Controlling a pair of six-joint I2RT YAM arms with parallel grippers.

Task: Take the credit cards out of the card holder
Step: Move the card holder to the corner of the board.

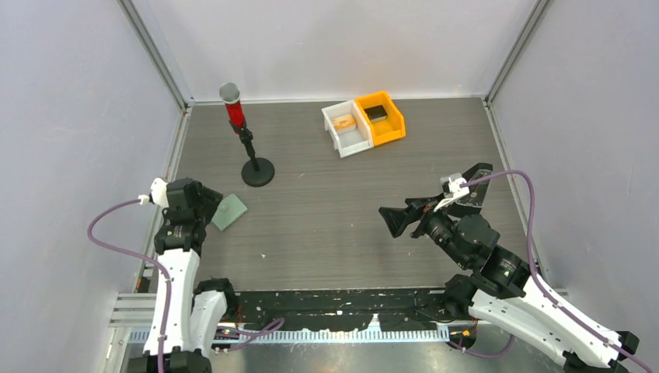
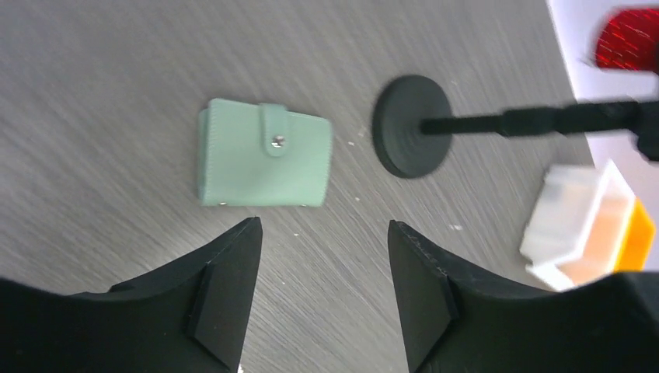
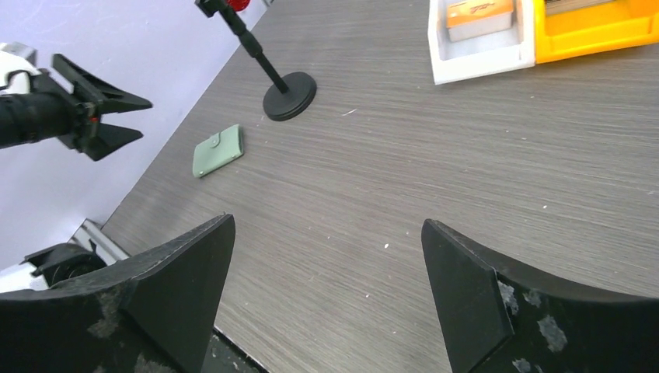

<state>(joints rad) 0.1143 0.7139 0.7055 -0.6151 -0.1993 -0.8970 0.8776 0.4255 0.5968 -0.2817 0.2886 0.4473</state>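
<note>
The card holder (image 1: 229,211) is a pale-green folded sleeve lying flat at the left of the table, closed by a tab with a snap (image 2: 277,141). It also shows in the left wrist view (image 2: 264,153) and the right wrist view (image 3: 217,151). No credit cards show; they are hidden. My left gripper (image 2: 322,225) is open and empty, hovering just short of the holder without touching it, and shows in the top view (image 1: 208,200). My right gripper (image 1: 390,221) is open and empty over the middle-right of the table, far from the holder (image 3: 327,223).
A black stand with a round base (image 1: 257,171) and a red-and-grey top stands just behind the holder. At the back are a white bin (image 1: 347,142) with a tan item and an orange bin (image 1: 392,127) with a black block. Grey walls enclose the table.
</note>
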